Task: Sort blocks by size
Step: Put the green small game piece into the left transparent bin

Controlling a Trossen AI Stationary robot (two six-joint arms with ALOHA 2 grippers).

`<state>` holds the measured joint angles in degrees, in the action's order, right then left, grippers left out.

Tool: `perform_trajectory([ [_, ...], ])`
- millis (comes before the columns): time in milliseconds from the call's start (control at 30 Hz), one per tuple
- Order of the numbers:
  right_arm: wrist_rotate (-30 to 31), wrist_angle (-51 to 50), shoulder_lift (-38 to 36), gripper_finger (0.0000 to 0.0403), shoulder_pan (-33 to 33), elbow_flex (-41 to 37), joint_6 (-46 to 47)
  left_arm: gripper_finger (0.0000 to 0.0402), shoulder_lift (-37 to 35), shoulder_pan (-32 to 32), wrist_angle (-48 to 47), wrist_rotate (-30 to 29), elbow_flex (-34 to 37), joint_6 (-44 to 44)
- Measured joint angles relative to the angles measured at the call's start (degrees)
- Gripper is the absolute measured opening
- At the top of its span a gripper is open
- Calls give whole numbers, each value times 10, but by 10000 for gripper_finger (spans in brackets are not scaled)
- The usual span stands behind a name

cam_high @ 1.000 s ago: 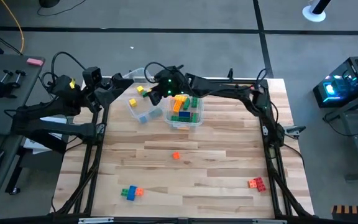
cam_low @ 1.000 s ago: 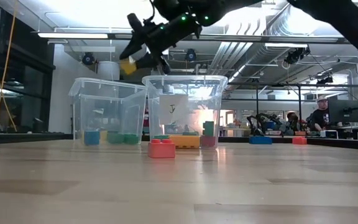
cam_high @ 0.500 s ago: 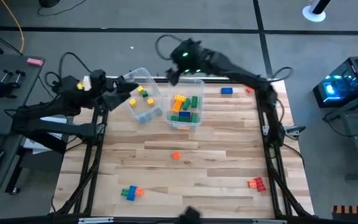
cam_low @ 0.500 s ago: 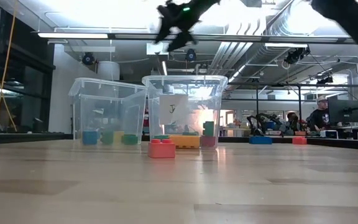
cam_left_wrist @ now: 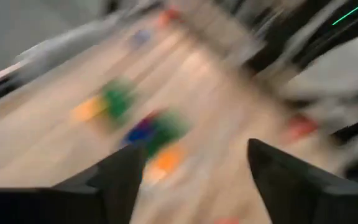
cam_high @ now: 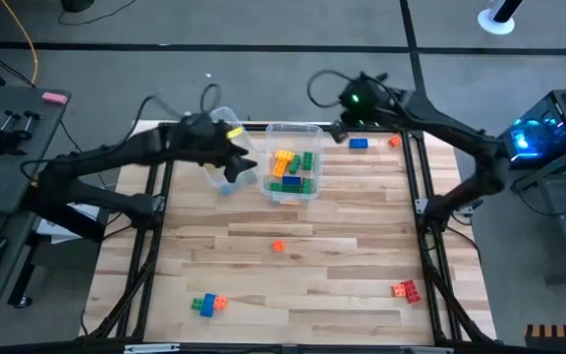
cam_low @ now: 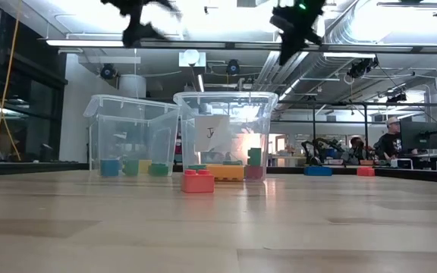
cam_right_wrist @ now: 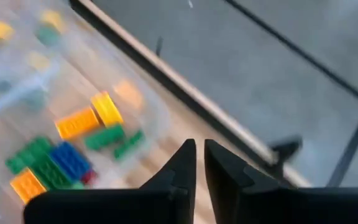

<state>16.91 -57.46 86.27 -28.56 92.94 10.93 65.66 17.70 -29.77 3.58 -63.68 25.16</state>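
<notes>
Two clear bins stand at the table's far side. The left bin (cam_high: pixel 213 177) (cam_low: pixel 131 133) holds a few blocks. The right bin (cam_high: pixel 314 189) (cam_low: pixel 226 125) holds orange, green, blue and yellow blocks (cam_right_wrist: pixel 73 149). Loose blocks lie on the table: an orange one (cam_high: pixel 278 246), a blue-orange row (cam_high: pixel 207 304), a red pair (cam_high: pixel 406 289), a blue one (cam_high: pixel 359 144). My left gripper (cam_high: pixel 240 157) (cam_left_wrist: pixel 191 180) hangs open over the left bin, holding nothing. My right gripper (cam_high: pixel 338 126) (cam_right_wrist: pixel 199 163) is shut and holds nothing, high above the far edge, to the right of the right bin.
Black frame rails run along the table's left and right edges. Both grippers show high above the bins in the low view, left gripper (cam_low: pixel 139 15) and right gripper (cam_low: pixel 294 30). A small orange block (cam_high: pixel 393 142) lies at the far right. Bare wood spans the table's middle.
My right gripper has let go of a yellow block over the left bin, then risen and swung toward the table's right along the far edge. My left gripper has swung from the table's left edge toward the bins, tipping downward, and now hangs over the left bin.
</notes>
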Motion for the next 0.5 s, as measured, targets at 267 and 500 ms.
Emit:
perform_trajectory([
  [267,2,48,-167,20,21,-283,163,19,116,53,-291,-136,-60,-85],
  [500,-15,113,-270,5,61,-438,279,3,122,12,-295,-138,18,-19],
])
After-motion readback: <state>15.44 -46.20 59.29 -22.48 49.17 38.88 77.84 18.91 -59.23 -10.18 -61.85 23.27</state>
